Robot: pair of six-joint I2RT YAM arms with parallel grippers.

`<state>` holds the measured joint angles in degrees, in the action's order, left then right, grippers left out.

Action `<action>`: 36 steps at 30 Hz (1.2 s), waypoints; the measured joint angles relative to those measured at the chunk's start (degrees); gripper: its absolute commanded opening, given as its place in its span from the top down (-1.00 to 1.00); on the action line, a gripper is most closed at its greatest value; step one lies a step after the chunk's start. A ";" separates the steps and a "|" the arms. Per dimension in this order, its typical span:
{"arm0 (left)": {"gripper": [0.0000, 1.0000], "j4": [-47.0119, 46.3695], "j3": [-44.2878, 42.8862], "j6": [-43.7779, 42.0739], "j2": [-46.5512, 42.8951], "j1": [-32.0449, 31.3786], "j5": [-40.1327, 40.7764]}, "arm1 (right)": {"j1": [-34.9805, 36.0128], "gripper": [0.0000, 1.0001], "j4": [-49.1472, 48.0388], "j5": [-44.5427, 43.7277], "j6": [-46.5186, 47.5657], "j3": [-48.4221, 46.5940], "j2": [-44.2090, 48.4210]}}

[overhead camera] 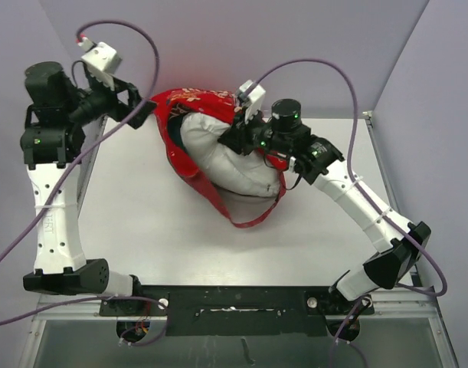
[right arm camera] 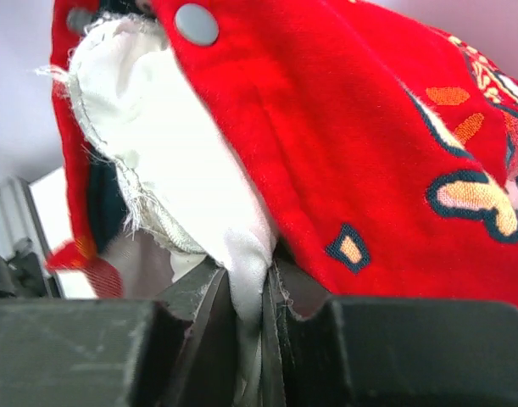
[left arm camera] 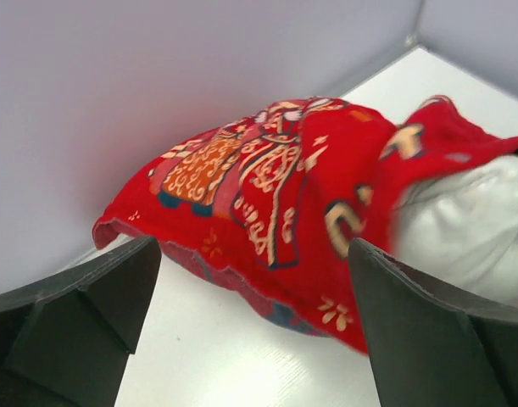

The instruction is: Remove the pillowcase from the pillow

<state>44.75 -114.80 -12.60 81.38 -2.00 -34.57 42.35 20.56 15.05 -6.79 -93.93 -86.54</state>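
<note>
The white pillow (overhead camera: 218,157) is held up over the back middle of the table, half out of the red pillowcase (overhead camera: 195,103), which still covers its far end. A loose red edge of the case (overhead camera: 245,221) trails toward the front. My right gripper (overhead camera: 234,138) is shut on a fold of the pillow's white fabric (right arm camera: 199,170), pinched between the jaws (right arm camera: 250,297), with the red case (right arm camera: 360,144) draped over it. My left gripper (overhead camera: 144,103) is open at the case's far left corner. In the left wrist view its fingers (left arm camera: 254,254) stand either side of the printed case (left arm camera: 267,195), not touching it.
The grey back wall runs close behind the pillow. A grey snap button (right arm camera: 196,24) sits on the case's opening edge. Purple cables (overhead camera: 325,69) arc above both arms. The table's right edge (overhead camera: 375,153) lies beyond the right arm.
</note>
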 measured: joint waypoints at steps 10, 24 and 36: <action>-0.96 -7.19 2.51 3.91 -0.17 18.75 -26.45 | -14.32 1.00 -3.91 19.58 -21.55 -15.69 -6.01; -0.96 0.17 21.68 -27.34 9.29 18.43 -24.94 | -35.10 1.00 -48.43 45.59 -72.11 -8.92 -6.97; -0.96 -9.35 15.34 -31.15 30.91 3.69 -8.76 | -48.65 1.00 -50.16 51.28 -80.67 -6.73 -7.65</action>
<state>35.40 -99.46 -43.75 112.29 1.69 -43.33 -6.31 -29.61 66.32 -87.46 -100.66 -94.19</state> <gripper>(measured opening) 0.979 0.126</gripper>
